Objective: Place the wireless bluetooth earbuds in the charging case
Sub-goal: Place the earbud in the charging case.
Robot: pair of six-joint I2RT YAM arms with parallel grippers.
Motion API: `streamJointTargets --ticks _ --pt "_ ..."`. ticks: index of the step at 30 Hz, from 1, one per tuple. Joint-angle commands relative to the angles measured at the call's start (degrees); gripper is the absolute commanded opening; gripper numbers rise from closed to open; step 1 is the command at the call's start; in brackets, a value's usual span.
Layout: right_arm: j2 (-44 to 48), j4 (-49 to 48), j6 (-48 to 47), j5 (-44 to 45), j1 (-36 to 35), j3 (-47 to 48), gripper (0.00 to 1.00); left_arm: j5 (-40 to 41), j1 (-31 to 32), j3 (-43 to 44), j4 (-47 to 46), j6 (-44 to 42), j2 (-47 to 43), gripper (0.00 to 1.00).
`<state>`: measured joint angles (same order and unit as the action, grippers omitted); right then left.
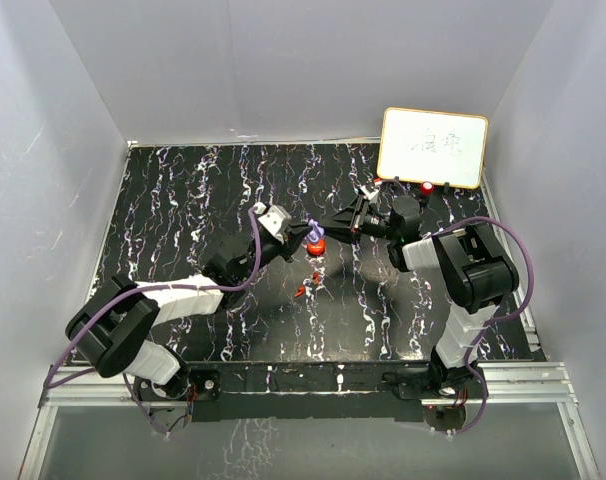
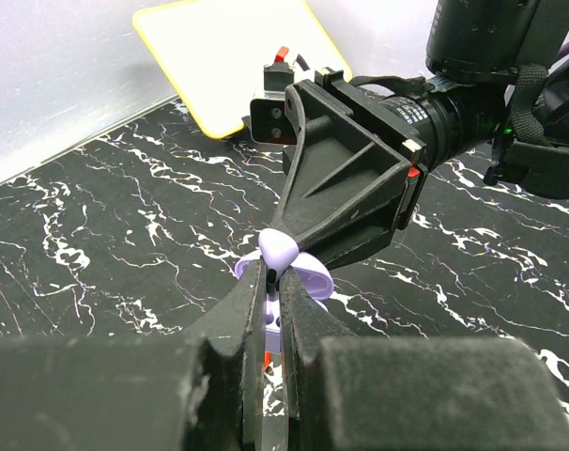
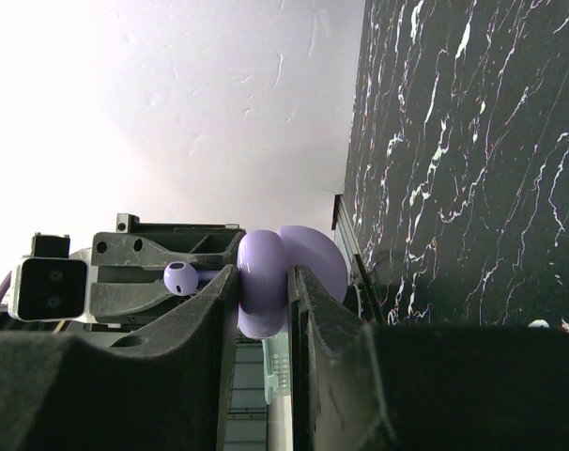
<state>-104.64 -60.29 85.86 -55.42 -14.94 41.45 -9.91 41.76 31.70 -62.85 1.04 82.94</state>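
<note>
Lavender earbud (image 3: 179,277) pinched in left hand (image 2: 270,291), right hand (image 3: 264,282) clamped on purple charging case (image 3: 311,254), both up off counter (image 1: 183,200)

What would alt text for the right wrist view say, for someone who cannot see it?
The right gripper clamps a lavender charging case between black fingers, while the left gripper holds a lavender earbud right beside it. The black marbled table appears turned sideways behind, next to a white wall.

Bright even light, white wall (image 3: 172,94) blown out in the right wrist view, left tool (image 2: 271,284) blurred up close
</note>
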Motion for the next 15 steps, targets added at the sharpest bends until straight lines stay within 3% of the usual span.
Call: streamJointTargets --ticks 1,15 --pt "0.73 -3.94 0.18 0.39 -0.19 0.38 0.0 0.44 0.34 -0.43 -2.39 -1.29 -0.23 0.0" --pt "0.5 -3.86 0.18 0.31 -0.2 0.64 0.0 0.33 0.44 -0.28 -1.42 -1.88 0.38 0.0"
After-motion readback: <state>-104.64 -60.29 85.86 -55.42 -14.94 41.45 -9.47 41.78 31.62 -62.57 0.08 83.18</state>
